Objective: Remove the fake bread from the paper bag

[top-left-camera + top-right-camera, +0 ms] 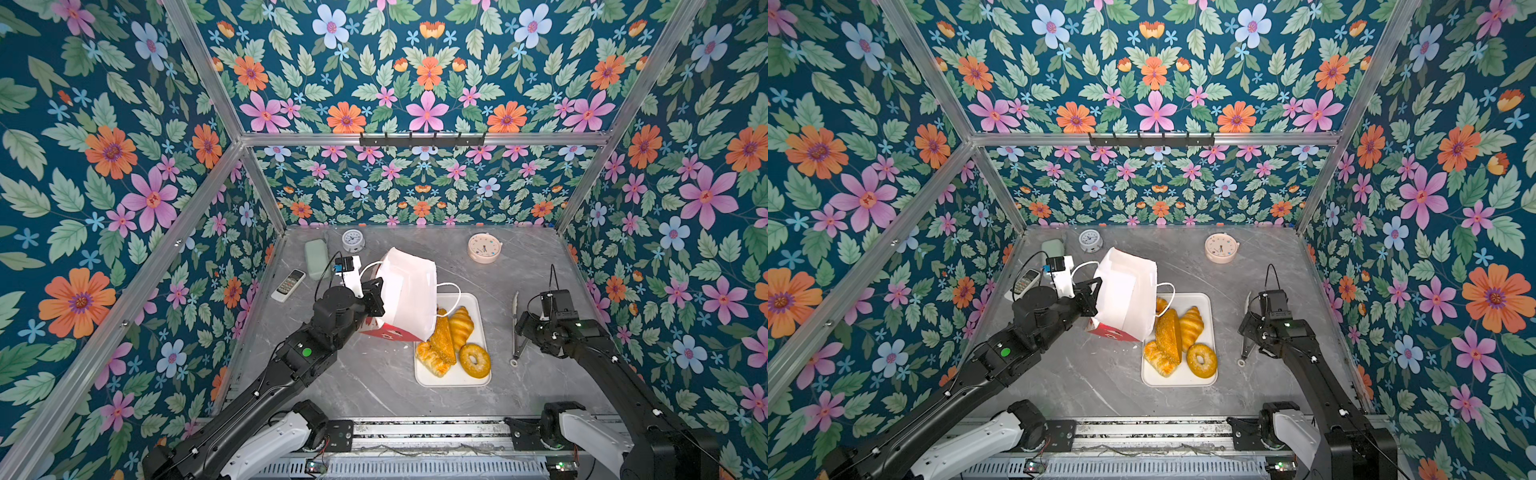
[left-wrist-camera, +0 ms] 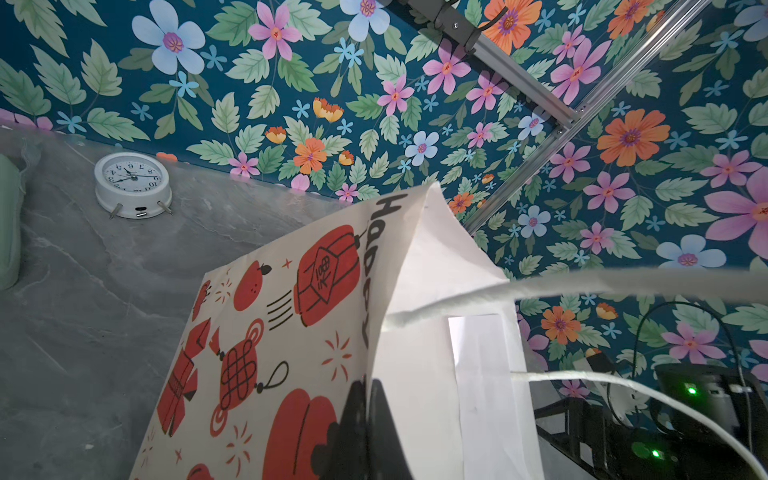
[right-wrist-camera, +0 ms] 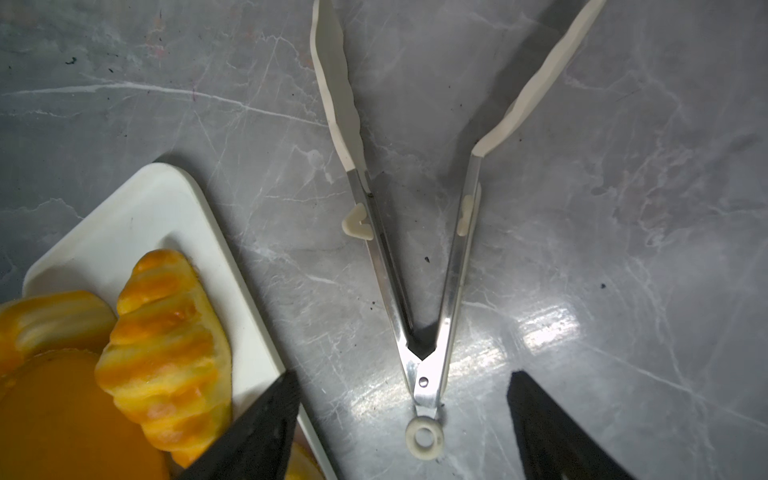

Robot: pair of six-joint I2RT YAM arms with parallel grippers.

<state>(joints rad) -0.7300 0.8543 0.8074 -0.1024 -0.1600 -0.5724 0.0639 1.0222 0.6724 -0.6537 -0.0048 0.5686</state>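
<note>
My left gripper (image 1: 374, 300) (image 2: 368, 415) is shut on a wall of the paper bag (image 1: 409, 291) (image 1: 1125, 295) (image 2: 291, 311), white with red prints, which hangs tilted over the far end of the white tray (image 1: 453, 381). On the tray lie pieces of fake bread: a croissant (image 1: 461, 326) (image 3: 166, 345), a seeded loaf (image 1: 441, 338), a braided roll (image 1: 432, 359) and a ring bagel (image 1: 474, 360). Another piece (image 1: 1160, 304) peeks from under the bag's edge. My right gripper (image 1: 524, 330) (image 3: 409, 415) hovers open over the table right of the tray, holding nothing.
Metal tongs (image 1: 515, 328) (image 3: 415, 291) lie spread open on the table under my right gripper. A white alarm clock (image 1: 353, 241), a pink clock (image 1: 484, 248), a remote (image 1: 288, 285) and a green case (image 1: 316, 259) sit along the back and left.
</note>
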